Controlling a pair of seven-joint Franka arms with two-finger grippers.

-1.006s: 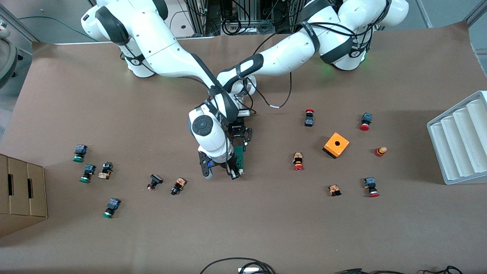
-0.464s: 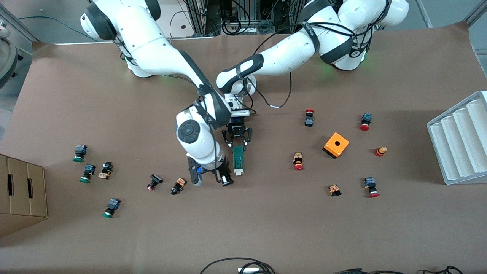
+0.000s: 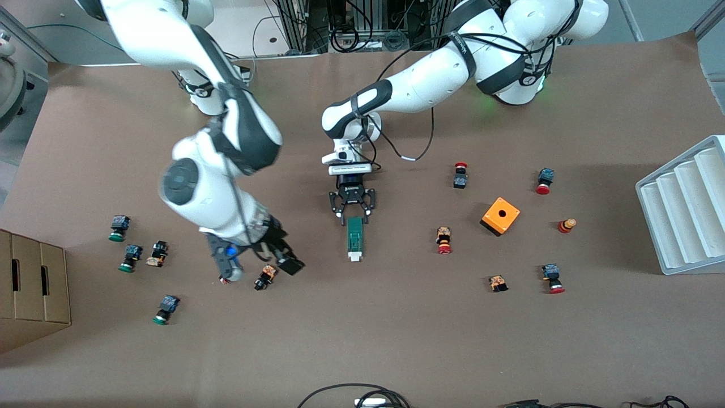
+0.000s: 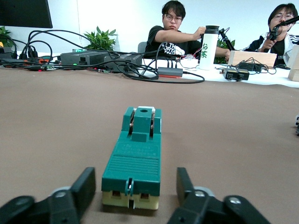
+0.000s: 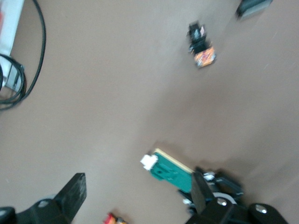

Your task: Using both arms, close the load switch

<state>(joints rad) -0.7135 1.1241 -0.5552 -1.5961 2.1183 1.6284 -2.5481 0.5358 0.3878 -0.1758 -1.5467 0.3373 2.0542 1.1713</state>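
The load switch (image 3: 355, 239), a narrow dark-green block, lies flat on the brown table with its white tab pointing toward the front camera. My left gripper (image 3: 353, 213) is open and low at the switch's end away from the tab. In the left wrist view its fingers (image 4: 83, 185) stand on either side of the switch (image 4: 135, 161) with a gap on both sides. My right gripper (image 3: 256, 264) is open and empty, up in the air over two small push buttons, apart from the switch. The right wrist view shows the switch (image 5: 172, 171) and the left gripper's tip beside it.
An orange box (image 3: 500, 216) with a hole and several red-capped push buttons (image 3: 444, 239) lie toward the left arm's end. Green-capped buttons (image 3: 131, 256) and a cardboard box (image 3: 31, 289) are at the right arm's end. A white ridged rack (image 3: 685, 209) sits at the table's edge.
My right arm has risen and swung away from the switch's tab end toward its own end of the table. The left gripper and the switch have stayed in place.
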